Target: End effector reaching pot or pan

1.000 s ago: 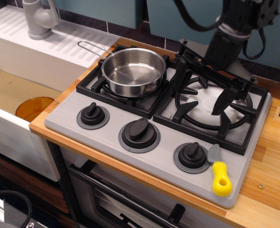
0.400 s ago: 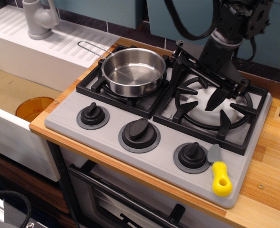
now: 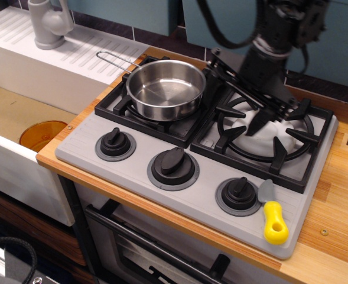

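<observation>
The shiny steel pan [image 3: 163, 90] sits on the stove's back left burner, its wire loop handle [image 3: 112, 58] pointing back left. My black gripper [image 3: 236, 99] hangs over the right burner, just right of the pan. Its jaws are spread wide and hold nothing. One thin finger [image 3: 212, 76] is close beside the pan's right rim; I cannot tell whether it touches. The other finger [image 3: 258, 122] is above the white burner cap [image 3: 262, 137].
The grey stove [image 3: 132, 177] has three black knobs [image 3: 174, 164] along its front. A yellow-handled spatula [image 3: 273, 218] lies at the front right corner. An orange dish [image 3: 42, 134] sits in the sink at left, with a grey faucet [image 3: 48, 23] behind.
The gripper has moved left and back across the right burner toward the pan, staying open. The pan has not moved.
</observation>
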